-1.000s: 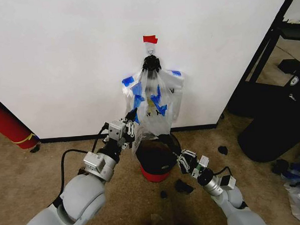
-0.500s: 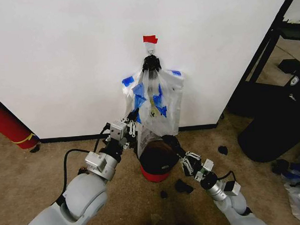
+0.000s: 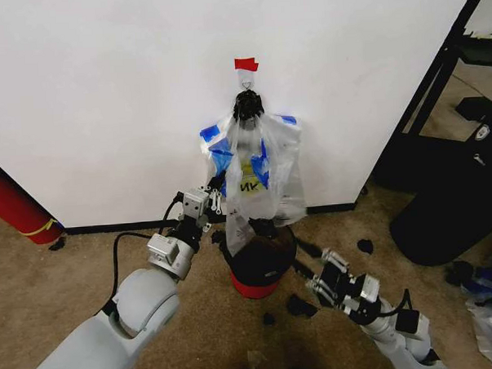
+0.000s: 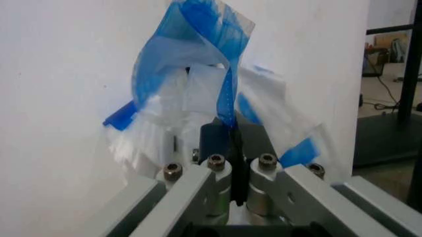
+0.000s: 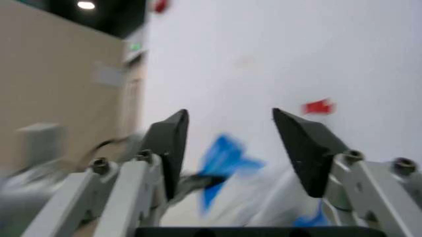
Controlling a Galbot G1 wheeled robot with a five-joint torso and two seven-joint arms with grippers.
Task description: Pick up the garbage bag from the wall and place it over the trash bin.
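Two grippers: our left gripper (image 3: 215, 188) is pinching the garbage bag (image 3: 258, 188) mid-frame; our right gripper (image 3: 308, 253), lower right, is gaping wide.

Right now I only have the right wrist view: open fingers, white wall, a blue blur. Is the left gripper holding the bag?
Observer: Yes. The left gripper is shut on a blue-edged handle of the garbage bag.
Operator: Is the bag off the wall?
Observer: No, its top hangs at the black knot against the wall.
Operator: Where's the bin?
Observer: The trash bin stands on the carpet directly under the bag.
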